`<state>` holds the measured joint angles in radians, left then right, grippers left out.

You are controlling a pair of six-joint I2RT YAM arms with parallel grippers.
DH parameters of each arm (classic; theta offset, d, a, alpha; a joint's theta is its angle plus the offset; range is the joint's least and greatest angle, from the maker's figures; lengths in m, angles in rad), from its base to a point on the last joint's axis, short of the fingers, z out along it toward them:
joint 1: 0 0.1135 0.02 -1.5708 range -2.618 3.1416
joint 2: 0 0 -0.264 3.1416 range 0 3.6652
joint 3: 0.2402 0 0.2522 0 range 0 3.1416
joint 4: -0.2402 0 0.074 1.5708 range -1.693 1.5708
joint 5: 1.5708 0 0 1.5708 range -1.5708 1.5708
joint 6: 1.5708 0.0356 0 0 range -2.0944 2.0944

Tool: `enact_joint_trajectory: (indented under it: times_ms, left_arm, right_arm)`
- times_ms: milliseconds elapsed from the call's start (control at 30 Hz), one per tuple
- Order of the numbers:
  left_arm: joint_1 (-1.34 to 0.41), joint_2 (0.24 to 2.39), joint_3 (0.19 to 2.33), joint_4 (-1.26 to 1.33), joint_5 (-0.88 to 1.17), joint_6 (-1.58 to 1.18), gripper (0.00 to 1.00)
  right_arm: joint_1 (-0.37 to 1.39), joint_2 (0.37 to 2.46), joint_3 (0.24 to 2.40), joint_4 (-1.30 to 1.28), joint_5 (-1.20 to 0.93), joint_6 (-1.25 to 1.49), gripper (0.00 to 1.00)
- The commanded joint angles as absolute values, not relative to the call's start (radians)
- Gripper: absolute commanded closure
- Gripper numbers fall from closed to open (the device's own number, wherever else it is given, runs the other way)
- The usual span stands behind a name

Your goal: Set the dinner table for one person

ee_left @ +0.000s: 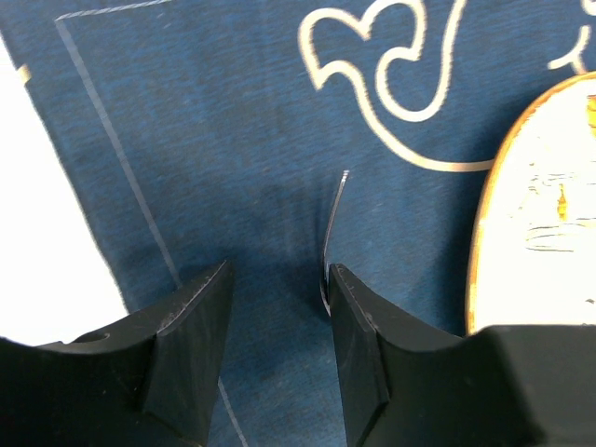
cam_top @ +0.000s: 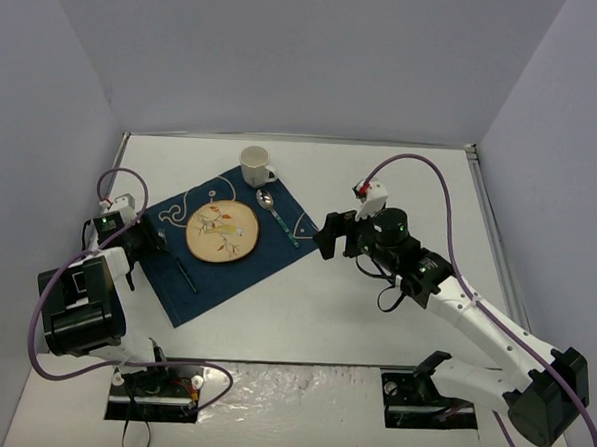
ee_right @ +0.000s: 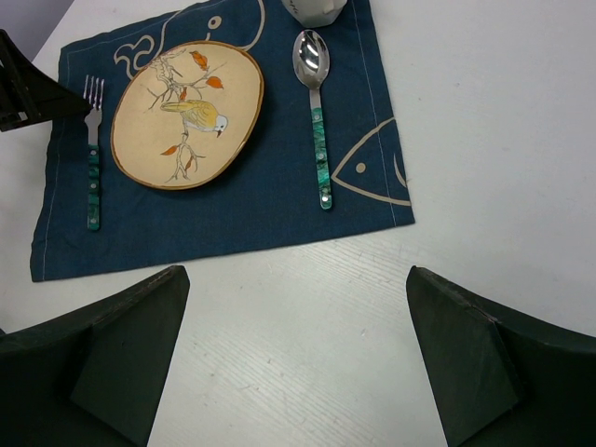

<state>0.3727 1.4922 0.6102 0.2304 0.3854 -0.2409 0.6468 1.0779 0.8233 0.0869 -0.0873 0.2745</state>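
Left gripper [ee_left: 279, 279], at placemat's left edge, spread astride fork [ee_right: 93, 182] | right gripper [ee_right: 293, 277] spread, empty | rise vertically, avoid dragging fork.

There is one dinner table [cam_top: 374, 318], one dark blue placemat [cam_top: 215, 279], one bird-painted plate [cam_top: 222, 233], one fork [ee_right: 93, 168], one spoon [ee_right: 319, 140] and one white mug [cam_top: 255, 165]. The cutlery thus counts two pieces, both green-handled. Two robot arms appear: one left arm [cam_top: 84, 302] and one right arm [cam_top: 474, 318].
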Motion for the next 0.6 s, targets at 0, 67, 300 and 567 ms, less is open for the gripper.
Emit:
enact_joint_trajectory:
  times_ms: [0,67,300,567]
  left_arm:
    - [0.388,1.444,0.622,0.217,0.336,-0.245,0.58]
    - [0.390,1.448,0.629,0.193,0.317,-0.245,0.58]
    - [0.390,1.431,0.641,0.190,0.313,-0.277,0.58]
    - [0.388,1.248,0.779,-0.072,0.259,-0.286,0.46]
  right_arm:
    - [0.638,1.053,0.816,0.163,-0.106,0.264,0.00]
    - [0.638,1.051,0.813,0.163,-0.106,0.264,0.00]
    - [0.638,1.039,0.810,0.164,-0.106,0.267,0.00]
    - [0.631,0.998,0.842,0.146,-0.004,0.229,0.00]
